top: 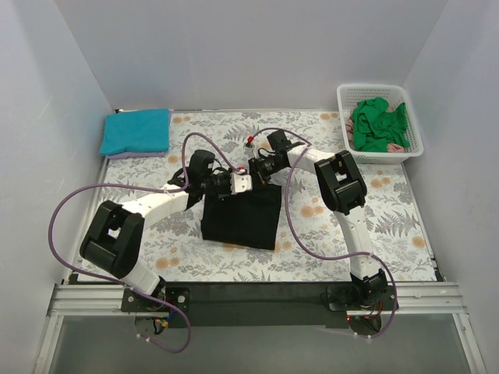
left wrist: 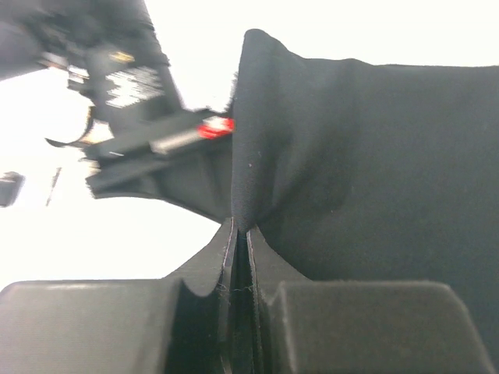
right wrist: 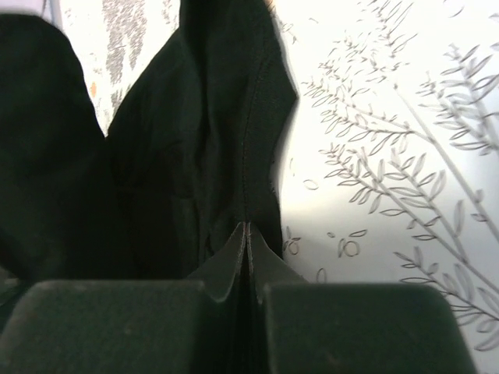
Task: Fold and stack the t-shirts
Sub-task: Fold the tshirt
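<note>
A large black t-shirt [top: 242, 216] hangs folded over the middle of the table, its top edge lifted. My left gripper [top: 240, 184] is shut on the shirt's upper edge; in the left wrist view the black cloth [left wrist: 359, 156] rises from between the closed fingers [left wrist: 210, 265]. My right gripper [top: 254, 167] is shut on the same edge just behind it; in the right wrist view the cloth [right wrist: 203, 140] runs up from the closed fingers [right wrist: 273, 261]. A folded teal shirt [top: 136, 131] lies on a lavender one [top: 132, 156] at the back left. A green shirt lies on a pinkish-brown one in the basket.
A white lattice basket [top: 409, 132] stands at the back right. The fern-print table cover [top: 374, 226] spans the table. White walls close in the left, right and back. Purple cables loop around both arms.
</note>
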You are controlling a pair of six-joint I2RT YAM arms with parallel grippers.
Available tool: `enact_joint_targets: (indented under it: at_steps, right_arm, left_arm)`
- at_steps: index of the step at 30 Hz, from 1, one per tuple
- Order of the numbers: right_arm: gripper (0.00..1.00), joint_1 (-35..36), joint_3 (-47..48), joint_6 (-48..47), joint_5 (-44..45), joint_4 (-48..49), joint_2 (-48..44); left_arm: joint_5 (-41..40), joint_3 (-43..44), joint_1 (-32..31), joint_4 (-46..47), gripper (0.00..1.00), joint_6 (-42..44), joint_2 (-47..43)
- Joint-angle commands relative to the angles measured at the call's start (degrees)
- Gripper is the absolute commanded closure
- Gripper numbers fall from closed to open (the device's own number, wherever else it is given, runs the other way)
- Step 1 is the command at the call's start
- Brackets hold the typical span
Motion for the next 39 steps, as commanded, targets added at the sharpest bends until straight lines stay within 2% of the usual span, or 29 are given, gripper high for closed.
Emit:
enact_joint_targets:
  at_steps: [1, 12, 13, 19, 22, 23, 25, 26, 28, 30, 31, 32, 34, 36, 38, 39]
  right_arm:
    - [0.98, 0.3, -2.0, -1.9, -0.7, -1.3, 1.2]
    - [0.98, 0.2, -0.8, -1.7, -0.4, -1.5, 1.4]
    - [0.98, 0.1, -0.3, -1.8, -0.1, -1.5, 1.4]
    - [0.95, -0.5, 3.1, -1.2, 5.8, -1.8, 1.5]
    - [0.92, -1.6, 6.7, -0.1, 9.6, -2.1, 1.9]
    - [0.9, -2.1, 8.1, 0.6, 11.4, -2.3, 1.9]
    - [0.8, -3.5, 11.4, 0.9, 12.5, -2.3, 1.7]
    - [0.69, -4.3, 12.2, 0.7, 13.4, -2.3, 1.6]
    - [0.58, -5.2, 14.0, 0.2, 14.8, -2.4, 0.5]
    - [0.47, -6.7, 14.4, -0.6, 15.8, -3.0, -1.6]
    - [0.41, -7.2, 14.4, -0.8, 15.9, -3.1, -2.6]
    - [0.33, -8.3, 14.4, -1.0, 15.8, -3.5, -3.6]
    - [0.3, -9.4, 14.2, -1.6, 15.9, -4.6, -7.1]
    - [0.25, -11.1, 13.5, -1.5, 15.8, -5.1, -11.0]
    - [0.24, -12.6, 11.6, -0.9, 15.0, -5.9, -14.0]
    - [0.24, -13.0, 10.3, -0.7, 14.4, -5.9, -17.2]
  left_arm:
    - [0.0, 3.6, 1.0, 5.2, 1.0, 1.7, -0.1]
    - [-0.2, 2.5, 2.6, 13.2, 1.0, 4.2, 7.6]
    - [-0.5, 1.7, 2.7, 16.2, 1.0, 3.9, 8.0]
    - [-1.5, -2.1, 2.6, 25.7, 1.0, 2.4, 9.6]
    - [-1.5, -3.1, 2.6, 26.6, 1.0, 3.6, 10.2]
    - [-1.3, -3.6, 2.7, 27.9, 1.0, 3.8, 10.2]
    - [-1.2, -5.0, 2.7, 29.7, 1.0, 4.7, 10.3]
    - [-1.3, -4.9, 2.7, 29.4, 1.0, 4.7, 10.4]
    - [-1.8, -3.5, 2.7, 27.5, 0.99, 4.2, 11.7]
    - [-3.4, -2.6, 2.7, 28.1, 0.92, 2.9, 12.7]
    - [-5.2, -2.0, 2.6, 29.2, 0.8, 2.3, 13.7]
    - [-6.0, -1.8, 2.7, 30.1, 0.73, 1.6, 13.9]
    - [-8.4, -1.5, 2.8, 33.4, 0.62, 0.1, 13.7]
    - [-9.4, 1.5, 2.7, 32.3, 0.53, -2.7, 12.8]
    - [-11.4, 6.6, 3.1, 28.2, 0.49, -7.7, 10.4]
    - [-11.5, 8.7, 3.7, 24.7, 0.49, -12.7, 8.3]
